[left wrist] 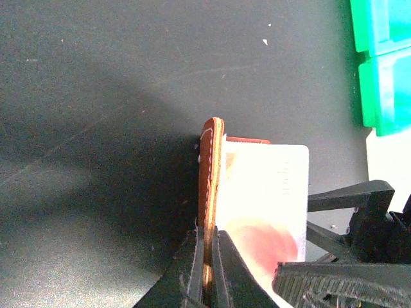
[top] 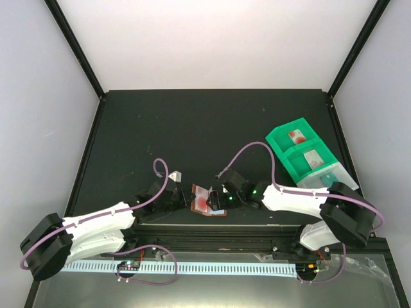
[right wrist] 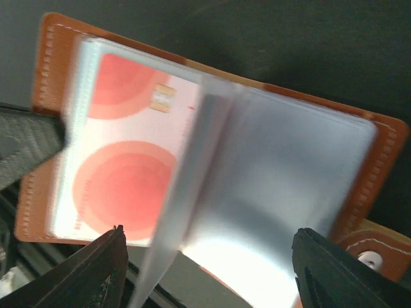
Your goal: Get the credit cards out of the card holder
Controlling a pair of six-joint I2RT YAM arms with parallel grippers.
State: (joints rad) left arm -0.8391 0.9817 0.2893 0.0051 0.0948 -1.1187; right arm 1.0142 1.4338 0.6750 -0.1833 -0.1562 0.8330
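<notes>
The brown leather card holder (top: 207, 200) lies open near the table's front edge, between both grippers. In the right wrist view the holder (right wrist: 379, 160) shows its shiny pale pockets, with a white card with red circles (right wrist: 122, 154) in the left pocket. My left gripper (left wrist: 209, 256) is shut on the holder's brown edge (left wrist: 212, 167); the white card with the red mark (left wrist: 266, 205) lies beside it. My right gripper (right wrist: 209, 256) is open, its fingers (right wrist: 96, 263) spread wide over the pockets. A loose pocket leaf stands up between them.
A green compartmented tray (top: 302, 154) stands at the right, holding a card with a red mark (top: 296, 136) and a greyish card (top: 313, 160). The tray's edge shows in the left wrist view (left wrist: 379, 70). The table's front rail runs just in front of the holder.
</notes>
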